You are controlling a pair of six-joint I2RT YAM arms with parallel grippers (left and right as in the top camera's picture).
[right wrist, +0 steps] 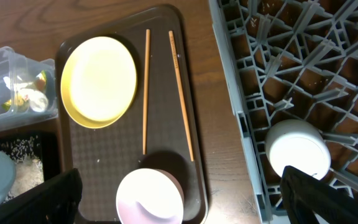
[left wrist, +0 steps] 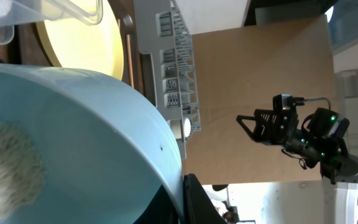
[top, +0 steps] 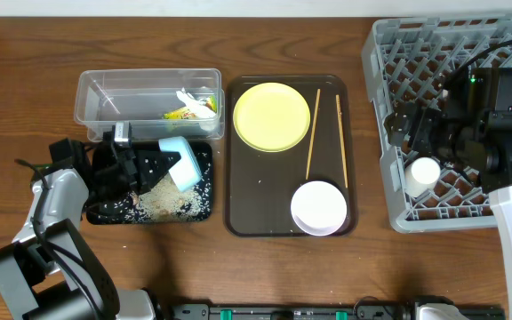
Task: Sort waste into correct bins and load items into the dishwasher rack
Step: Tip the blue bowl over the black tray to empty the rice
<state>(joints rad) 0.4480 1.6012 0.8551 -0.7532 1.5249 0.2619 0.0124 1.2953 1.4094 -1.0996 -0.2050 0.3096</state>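
Wooden tabletop (top: 25, 53) is carrying everything. Nearest the robot, the left hand (top: 149, 167) is clenching the rim of the light blue bowl (top: 179, 164) and tipping it over the shallow black tray (top: 105, 216), where rice grains (top: 172, 203) are lying in a heap.

The left wrist view is showing rice inside the bowl, so the main risk is sitting here. A hasty swing toward the rack could be flinging grains over the low tray rim. A thin rim grip could also be letting the bowl twist or slip.

The white bowl (top: 319, 207) is resting at the near end of the dark brown serving tray (top: 238, 213), close to the tips of the 2 chopsticks (top: 313, 133). Lifting it carelessly could be rolling them.

The right hand (top: 420, 133) is hovering released, fingers spread wide, over the dishwasher rack (top: 389, 80). The small white cup (top: 423, 175) is sitting in a near cell, and dropping low there could be catching pegs or knocking the cup.

For moving, a bare strip is running along the near side. The black tray and serving tray are lying just beside each other, leaving little room between. A wider strip of wood is separating the serving tray from the rack.

Farther off, the pale yellow plate (top: 271, 116) is filling the serving tray's far left. The clear tub (top: 92, 93), holding the snack wrapper (top: 180, 113) and crumpled paper (top: 198, 102), is sitting against the black tray's far edge, with open wood beyond it.
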